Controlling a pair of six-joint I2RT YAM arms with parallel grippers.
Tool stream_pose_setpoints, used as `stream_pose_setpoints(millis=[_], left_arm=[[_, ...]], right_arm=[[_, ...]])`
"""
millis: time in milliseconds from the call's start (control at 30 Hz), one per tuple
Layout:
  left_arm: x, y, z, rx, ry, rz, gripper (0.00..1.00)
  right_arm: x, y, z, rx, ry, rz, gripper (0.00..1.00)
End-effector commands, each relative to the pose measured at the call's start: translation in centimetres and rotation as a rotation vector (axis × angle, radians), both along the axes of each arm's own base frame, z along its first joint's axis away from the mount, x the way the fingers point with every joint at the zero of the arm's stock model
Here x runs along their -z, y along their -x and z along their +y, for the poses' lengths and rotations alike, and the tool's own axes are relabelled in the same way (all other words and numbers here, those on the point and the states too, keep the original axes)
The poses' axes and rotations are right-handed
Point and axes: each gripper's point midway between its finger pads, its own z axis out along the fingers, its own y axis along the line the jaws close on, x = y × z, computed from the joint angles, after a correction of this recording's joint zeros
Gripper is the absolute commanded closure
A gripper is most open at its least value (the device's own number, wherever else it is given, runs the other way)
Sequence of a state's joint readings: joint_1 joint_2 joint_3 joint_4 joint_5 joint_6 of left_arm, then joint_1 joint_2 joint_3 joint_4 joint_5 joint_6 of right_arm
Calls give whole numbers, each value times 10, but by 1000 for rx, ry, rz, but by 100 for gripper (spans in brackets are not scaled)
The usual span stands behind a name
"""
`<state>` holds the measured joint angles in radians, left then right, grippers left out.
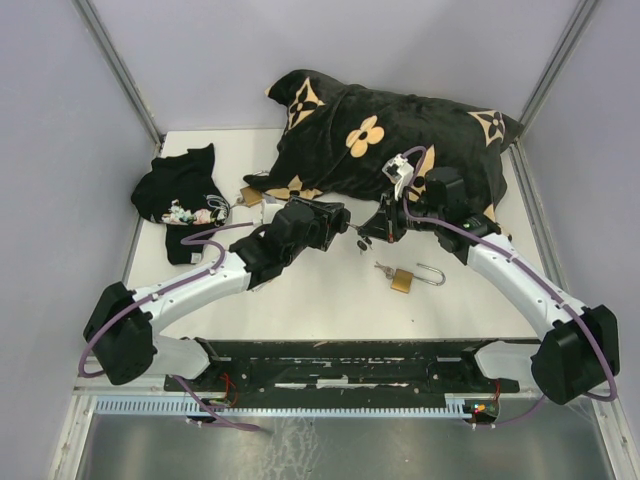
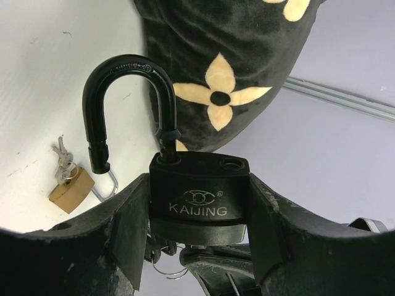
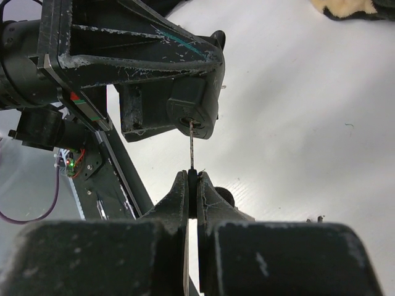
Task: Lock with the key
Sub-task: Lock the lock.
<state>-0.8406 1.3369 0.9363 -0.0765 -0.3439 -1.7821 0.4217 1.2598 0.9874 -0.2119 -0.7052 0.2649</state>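
A black KAIJING padlock [image 2: 197,185] is clamped by its sides between the fingers of my left gripper [image 2: 199,213], and it hangs above the table. Its black shackle [image 2: 123,68] is open, the free end swung out to the left of the body. In the right wrist view the padlock's underside [image 3: 194,111] faces my right gripper [image 3: 192,185]. That gripper is shut on the black head of a key [image 3: 191,148]. The key's thin blade reaches up into the keyhole. In the top view the two grippers [image 1: 335,222] [image 1: 375,228] meet at mid-table.
A brass padlock [image 1: 403,279] with an open shackle and a bunch of keys [image 1: 383,268] lies on the white table right of centre. A black flower-patterned cushion [image 1: 380,130] fills the back. A black cloth [image 1: 180,190] lies at back left, with a small brass lock [image 1: 250,195] near it.
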Motion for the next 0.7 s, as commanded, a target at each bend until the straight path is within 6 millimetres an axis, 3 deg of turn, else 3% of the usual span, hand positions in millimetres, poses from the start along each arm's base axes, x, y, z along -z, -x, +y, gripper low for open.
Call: stream_pose_setpoints(millis=[0, 667], left_arm=[[-53, 4, -26, 81, 110, -101, 97], [-68, 1, -20, 54, 122, -140, 97]], right_arm=[[-31, -18, 9, 25, -34, -115, 98], [-13, -22, 9, 60, -16, -36, 98]])
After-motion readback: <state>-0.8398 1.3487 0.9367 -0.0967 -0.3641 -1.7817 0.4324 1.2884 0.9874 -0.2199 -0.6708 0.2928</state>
